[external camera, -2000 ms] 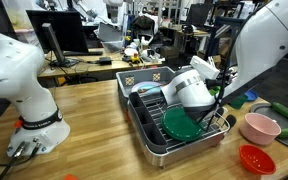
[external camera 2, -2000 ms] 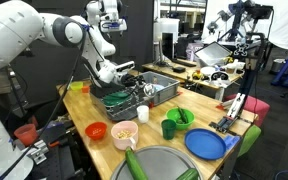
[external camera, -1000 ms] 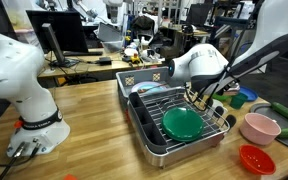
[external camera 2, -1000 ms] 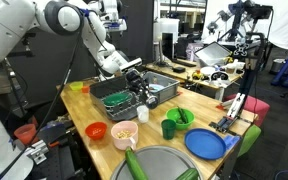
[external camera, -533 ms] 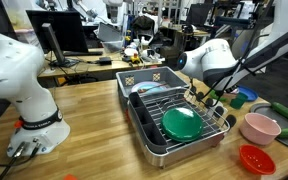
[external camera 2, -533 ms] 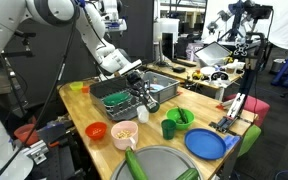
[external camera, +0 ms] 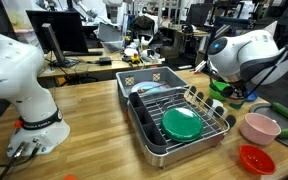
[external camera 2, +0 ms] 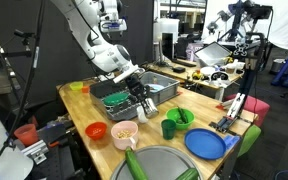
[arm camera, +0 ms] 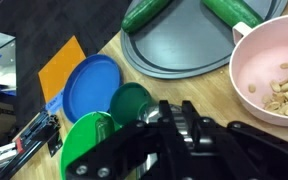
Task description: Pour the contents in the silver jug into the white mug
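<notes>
The gripper (external camera 2: 144, 103) is swinging away from the dish rack (external camera: 142, 130) toward the pink bowl (arm camera: 259, 50) by the bench edge, with a silver jug showing for pouring, and its pincer is nearly closed, clamped on the jug.

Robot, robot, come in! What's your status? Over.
Gripper beside dish rack, jaws nearly closed. Silver jug in gripper, white mug spotted. Pink bowl, green cup close by.

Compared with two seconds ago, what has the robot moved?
The arm moved lower and swung sideways past the edge of the dish rack; the tool now hangs beside the rack. It carries a silver jug. The green plate in the rack, the pink bowl and the red bowl stayed put.
</notes>
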Controlling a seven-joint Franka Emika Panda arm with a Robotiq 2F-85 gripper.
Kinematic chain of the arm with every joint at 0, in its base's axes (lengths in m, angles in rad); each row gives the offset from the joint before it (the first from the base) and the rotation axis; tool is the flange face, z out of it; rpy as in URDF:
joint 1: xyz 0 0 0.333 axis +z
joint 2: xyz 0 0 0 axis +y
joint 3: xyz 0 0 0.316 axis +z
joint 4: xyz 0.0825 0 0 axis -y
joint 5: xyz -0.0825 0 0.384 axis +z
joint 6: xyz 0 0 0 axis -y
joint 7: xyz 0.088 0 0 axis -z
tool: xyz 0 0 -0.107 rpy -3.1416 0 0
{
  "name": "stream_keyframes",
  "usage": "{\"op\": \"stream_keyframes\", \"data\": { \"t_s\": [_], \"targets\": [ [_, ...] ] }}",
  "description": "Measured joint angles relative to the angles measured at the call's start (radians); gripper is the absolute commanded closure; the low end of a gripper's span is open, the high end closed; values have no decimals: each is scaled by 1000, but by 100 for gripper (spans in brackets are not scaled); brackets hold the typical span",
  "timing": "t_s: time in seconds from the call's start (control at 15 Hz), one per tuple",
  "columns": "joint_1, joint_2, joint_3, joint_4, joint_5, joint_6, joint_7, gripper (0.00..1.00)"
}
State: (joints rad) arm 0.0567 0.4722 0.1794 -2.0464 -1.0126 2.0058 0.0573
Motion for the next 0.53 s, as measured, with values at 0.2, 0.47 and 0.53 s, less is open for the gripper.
{"op": "stream_keyframes", "data": {
  "t_s": [0.2, 0.47, 0.53],
  "targets": [
    [-20, -60, -49, -114, -1, 208, 88, 96],
    [-31, -88, -132, -224, -29, 482, 213, 96],
    [-32, -90, -152, -244, -45, 532, 244, 96]
  ]
}}
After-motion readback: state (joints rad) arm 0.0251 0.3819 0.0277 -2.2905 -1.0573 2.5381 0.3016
